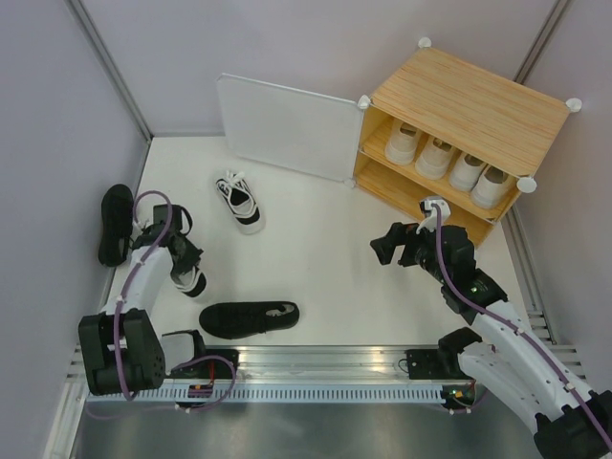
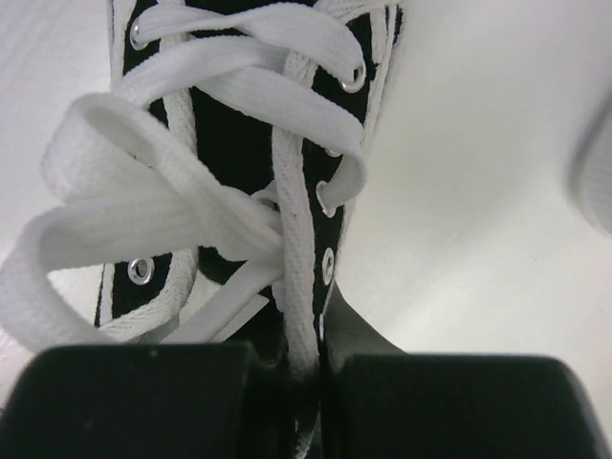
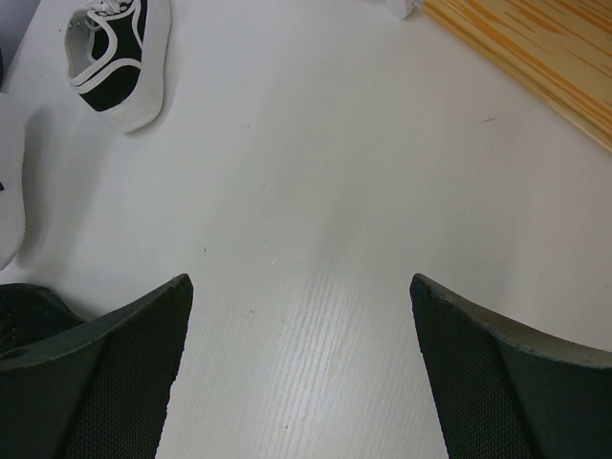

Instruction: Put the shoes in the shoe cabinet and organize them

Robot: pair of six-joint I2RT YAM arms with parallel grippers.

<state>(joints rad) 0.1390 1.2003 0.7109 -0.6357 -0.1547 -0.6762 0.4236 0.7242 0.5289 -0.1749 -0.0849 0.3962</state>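
My left gripper (image 1: 182,256) is shut on a black-and-white lace-up shoe (image 1: 192,280) at the table's left. In the left wrist view the jaws (image 2: 304,359) pinch a white lace and the eyelet edge of that shoe (image 2: 229,124). A matching shoe (image 1: 239,202) lies farther back, and it also shows in the right wrist view (image 3: 120,62). One all-black shoe (image 1: 115,224) lies at the far left and another (image 1: 249,318) near the front. The shoe cabinet (image 1: 469,105) stands at the back right with several pale shoes (image 1: 435,156) on its upper shelf. My right gripper (image 1: 387,247) (image 3: 296,306) hovers open over bare table.
The cabinet's white door (image 1: 287,129) stands swung open to the left, behind the far sneaker. Its wooden lower shelf edge (image 3: 535,57) shows in the right wrist view. A metal rail (image 1: 316,368) runs along the near edge, and grey walls close in both sides.
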